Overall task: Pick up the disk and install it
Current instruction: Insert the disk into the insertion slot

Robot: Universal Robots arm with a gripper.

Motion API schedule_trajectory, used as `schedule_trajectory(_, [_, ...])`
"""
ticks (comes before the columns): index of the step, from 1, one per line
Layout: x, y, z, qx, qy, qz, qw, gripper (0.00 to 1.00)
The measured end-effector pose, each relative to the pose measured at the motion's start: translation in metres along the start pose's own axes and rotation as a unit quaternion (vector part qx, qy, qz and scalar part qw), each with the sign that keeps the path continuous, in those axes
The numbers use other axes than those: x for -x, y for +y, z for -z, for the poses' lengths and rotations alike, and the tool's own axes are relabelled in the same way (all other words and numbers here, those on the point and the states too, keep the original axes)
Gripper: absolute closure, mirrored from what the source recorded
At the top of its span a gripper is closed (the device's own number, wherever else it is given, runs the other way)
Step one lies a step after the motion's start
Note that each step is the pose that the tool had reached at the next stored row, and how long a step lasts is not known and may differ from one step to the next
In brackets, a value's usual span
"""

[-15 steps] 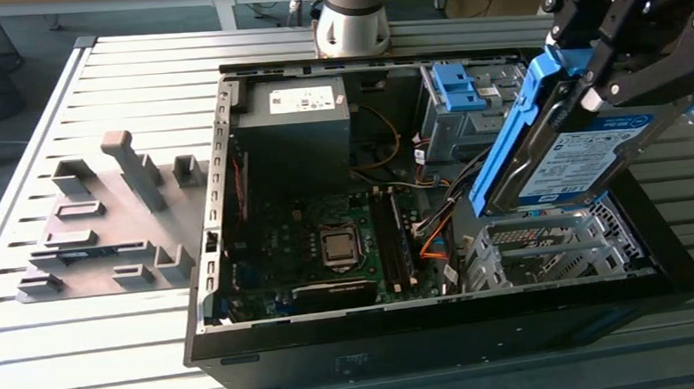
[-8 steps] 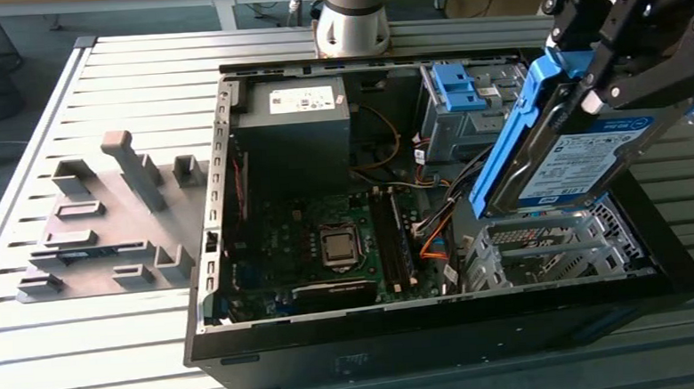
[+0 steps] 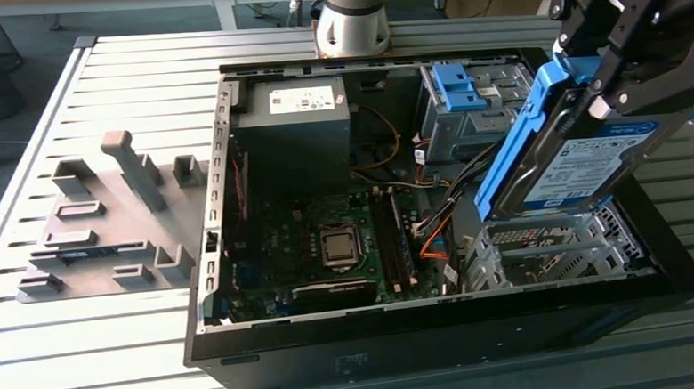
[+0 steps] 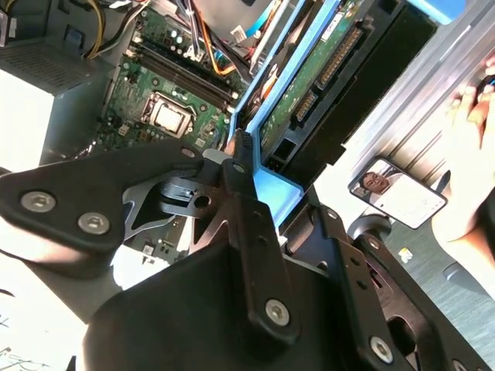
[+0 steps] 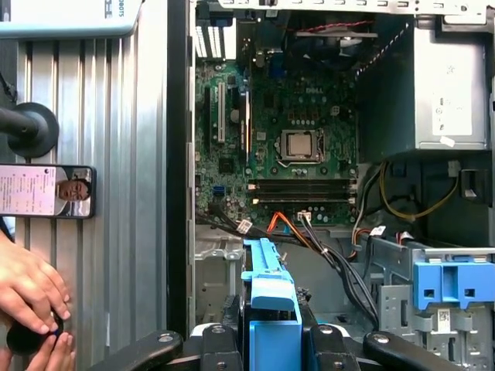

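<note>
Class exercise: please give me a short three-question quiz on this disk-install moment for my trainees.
1. True or false: the silver-metal hard drive in its bright blue plastic carrier lies flat on the green motherboard.
2. What does the black end effector grip? A) the drive B) an orange cable C) the dark-grey power supply box.
3. In the exterior view, what sits beneath the tilted drive?
Key: 1 false; 2 A; 3 the perforated metal drive cage.

I see slatted silver metal table (image 3: 94, 350) carrying open black computer tower case (image 3: 450, 345), lying on side, below gripper (image 3: 603, 87). Flat grey plastic fixture plate with upright blocks (image 3: 100, 234) well apart from gripper, beyond case. Black-framed phone (image 5: 46, 191) on slats beside case.
</note>
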State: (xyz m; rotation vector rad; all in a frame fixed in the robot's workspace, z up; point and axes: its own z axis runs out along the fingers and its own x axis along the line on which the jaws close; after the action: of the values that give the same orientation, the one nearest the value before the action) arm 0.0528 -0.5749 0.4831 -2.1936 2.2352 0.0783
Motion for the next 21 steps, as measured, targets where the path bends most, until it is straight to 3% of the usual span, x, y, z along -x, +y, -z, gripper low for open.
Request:
schedule_trajectory(5, [0.0001, -0.0089, -0.0031, 0.0000, 0.0001, 0.000, 1.0000, 0.64])
schedule_trajectory(13, [-0.0004, -0.0134, -0.0145, -0.0006, -0.0001, -0.002, 1.0000, 0.64])
schedule_trajectory(21, [-0.0007, -0.0242, -0.0265, -0.0008, -0.0001, -0.002, 1.0000, 0.64])
